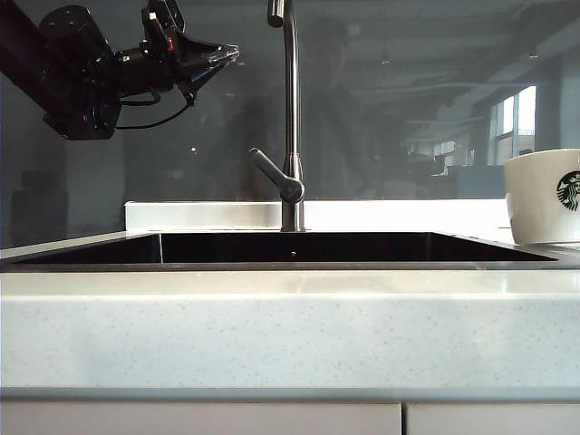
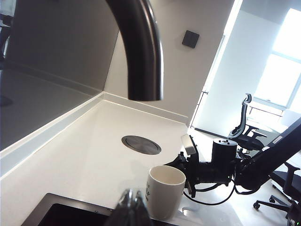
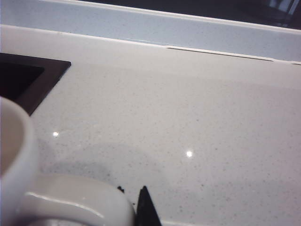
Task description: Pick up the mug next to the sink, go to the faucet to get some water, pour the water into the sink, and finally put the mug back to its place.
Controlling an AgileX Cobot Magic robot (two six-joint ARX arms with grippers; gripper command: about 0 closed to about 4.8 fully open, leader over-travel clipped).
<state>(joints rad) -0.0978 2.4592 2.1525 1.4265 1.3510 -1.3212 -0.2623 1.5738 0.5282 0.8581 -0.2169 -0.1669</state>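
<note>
Mug (image 1: pixel 545 197) stood on worktop (image 1: pixel 272 308) by sink's (image 1: pixel 290 249) right edge, ext. view; left gripper (image 1: pixel 228 54) hung high left of faucet (image 1: pixel 290 118), jaws together. Left wrist: right gripper (image 2: pixel 184 165) at mug's handle side. Right wrist: handle (image 3: pixel 75 202) close up; grip unclear.

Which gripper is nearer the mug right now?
Right. The right gripper is at the mug, by its handle; the left gripper hangs high beside the faucet, across the sink.
</note>
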